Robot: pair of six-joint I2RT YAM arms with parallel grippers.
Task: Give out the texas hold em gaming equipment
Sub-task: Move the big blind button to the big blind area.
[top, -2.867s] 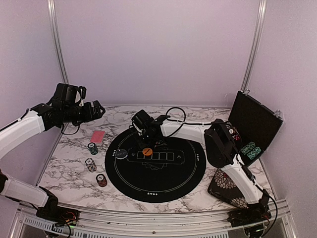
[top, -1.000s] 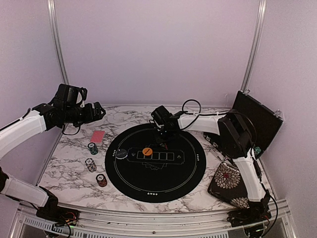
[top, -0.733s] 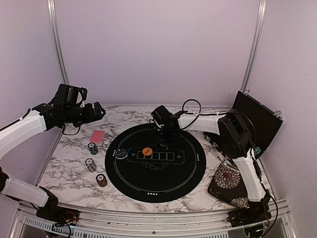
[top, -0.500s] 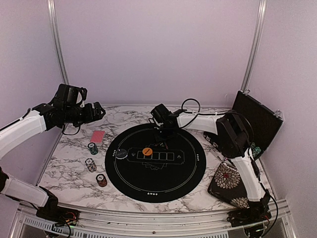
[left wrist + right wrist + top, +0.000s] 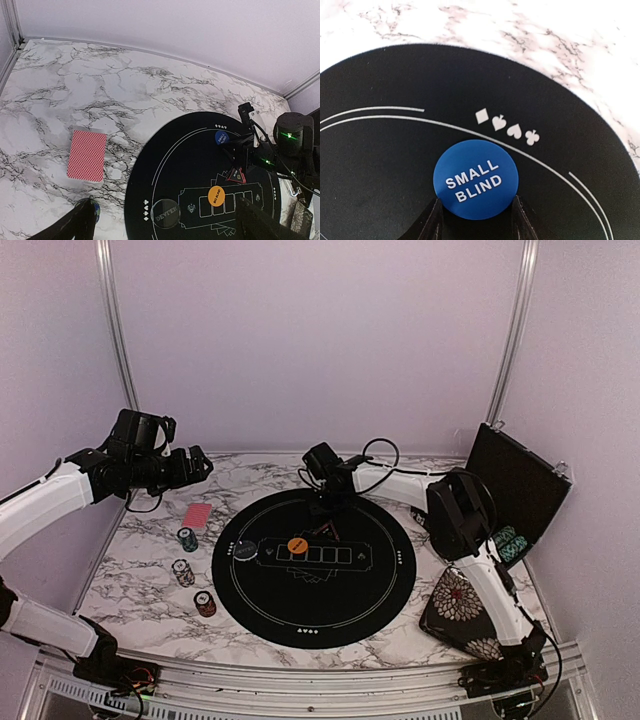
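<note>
Right gripper point(image 5: 476, 202) pinches blue SMALL BLIND disc point(image 5: 475, 179) at its near edge, flat on black mat point(image 5: 380, 165); finger bases cut off by frame. Left gripper point(image 5: 198, 466) wide open, aloft; pink cards point(image 5: 87, 155) below it.

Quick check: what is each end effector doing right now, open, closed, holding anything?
Left end effector: open, holding nothing.
Right end effector: closed on the blue SMALL BLIND disc.
</note>
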